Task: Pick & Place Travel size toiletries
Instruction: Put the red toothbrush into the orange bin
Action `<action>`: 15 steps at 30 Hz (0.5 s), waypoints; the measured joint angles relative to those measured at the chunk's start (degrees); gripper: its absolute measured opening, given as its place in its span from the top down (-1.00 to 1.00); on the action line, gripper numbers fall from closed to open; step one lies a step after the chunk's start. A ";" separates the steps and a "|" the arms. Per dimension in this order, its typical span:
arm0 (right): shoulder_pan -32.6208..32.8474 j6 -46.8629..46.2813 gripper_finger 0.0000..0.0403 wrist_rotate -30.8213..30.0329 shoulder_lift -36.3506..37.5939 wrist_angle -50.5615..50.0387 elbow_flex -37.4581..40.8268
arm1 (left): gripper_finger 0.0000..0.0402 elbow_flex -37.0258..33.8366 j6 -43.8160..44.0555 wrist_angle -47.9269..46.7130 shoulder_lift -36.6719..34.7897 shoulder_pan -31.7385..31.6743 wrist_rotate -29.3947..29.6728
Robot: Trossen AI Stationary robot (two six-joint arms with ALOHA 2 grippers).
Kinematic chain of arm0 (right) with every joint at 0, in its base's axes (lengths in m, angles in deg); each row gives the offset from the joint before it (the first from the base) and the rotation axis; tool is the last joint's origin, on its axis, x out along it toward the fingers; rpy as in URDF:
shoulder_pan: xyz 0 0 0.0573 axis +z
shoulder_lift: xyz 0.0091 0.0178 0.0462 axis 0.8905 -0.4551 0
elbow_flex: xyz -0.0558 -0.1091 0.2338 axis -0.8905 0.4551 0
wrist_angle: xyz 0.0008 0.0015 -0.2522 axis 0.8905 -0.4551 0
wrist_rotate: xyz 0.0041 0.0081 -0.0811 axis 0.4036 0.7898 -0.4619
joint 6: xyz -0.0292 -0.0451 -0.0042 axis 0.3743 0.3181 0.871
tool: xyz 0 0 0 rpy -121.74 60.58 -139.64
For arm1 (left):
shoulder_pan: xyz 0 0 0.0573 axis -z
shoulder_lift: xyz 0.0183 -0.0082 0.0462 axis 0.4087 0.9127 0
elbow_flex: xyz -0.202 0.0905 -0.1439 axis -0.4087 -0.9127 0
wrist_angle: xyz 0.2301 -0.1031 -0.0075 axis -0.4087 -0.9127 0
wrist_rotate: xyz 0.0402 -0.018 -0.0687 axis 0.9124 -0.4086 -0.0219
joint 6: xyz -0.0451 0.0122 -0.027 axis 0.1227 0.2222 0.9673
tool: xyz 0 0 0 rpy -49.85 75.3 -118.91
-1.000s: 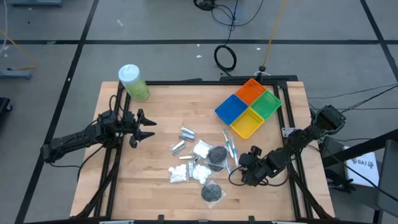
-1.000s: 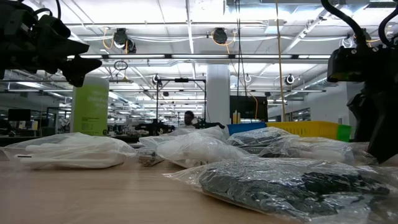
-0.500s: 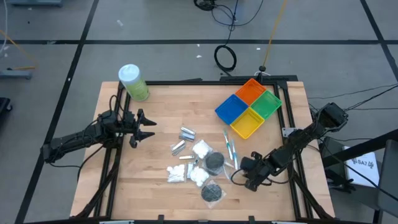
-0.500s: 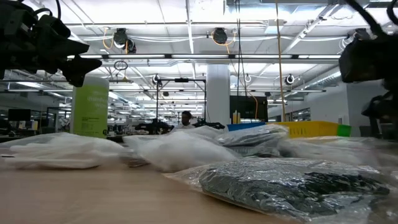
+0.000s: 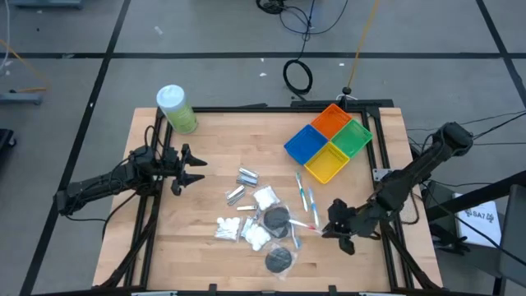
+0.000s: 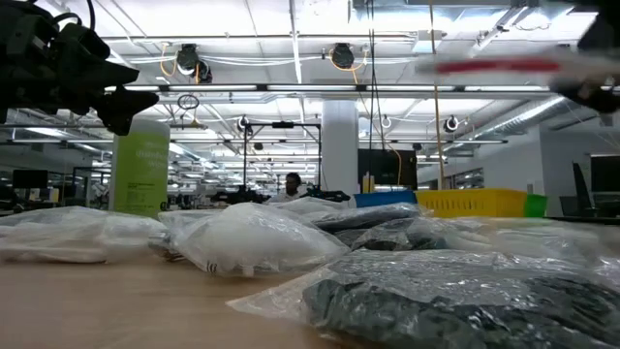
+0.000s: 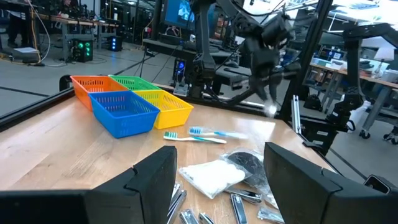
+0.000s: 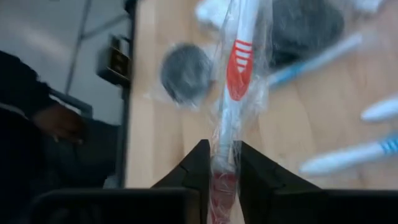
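Right wrist view: right gripper [image 8: 222, 167], fingers closed on a red-and-white toothbrush [image 8: 231, 99] in a clear wrapper; brush stands out straight ahead from between the fingers, lifted clear of the table [image 8: 168, 149]. One second earlier this gripper sat low beside the pile with its fingers apart; it has since shut and risen toward the near right edge, as the high view confirms [image 5: 335, 224].

Below the held brush: bagged black round disc [image 8: 183, 74] alone on the wood; blue-white toothbrushes [image 8: 348, 155] lying flat to one side.

Pile at table centre, high view: clear bags of white cotton balls [image 5: 256, 236], a second black disc [image 5: 276, 218], silver nail clippers. The bags have shifted a little toward the left since the earlier frame.

Beyond: four-colour compartment bins [image 5: 329, 141], well apart from the pile.

Left gripper [image 5: 196, 168], fingers apart, holding nothing, hovering at the left of the table, unchanged.

Far left corner: green bottle [image 5: 175, 108], upright.
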 joint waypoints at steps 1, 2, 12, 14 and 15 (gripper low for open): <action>0.22 0.79 0.79 -0.73 0.77 0.54 0.00 | -0.19 0.00 0.00 0.00 -0.01 0.00 0.00; 0.26 1.55 0.79 -1.16 1.41 1.21 0.00 | -0.19 0.00 0.00 0.00 -0.01 0.00 0.00; -0.01 5.02 0.76 -10.78 4.38 5.32 -0.11 | -0.19 0.00 0.00 0.00 -0.01 0.00 0.01; -0.34 4.22 0.77 -16.72 4.77 5.28 -0.11 | -0.19 0.00 0.00 0.00 -0.01 0.00 0.02; -0.58 3.85 0.77 -19.93 4.99 5.28 -0.11 | -0.19 0.00 0.00 0.00 0.00 0.00 0.01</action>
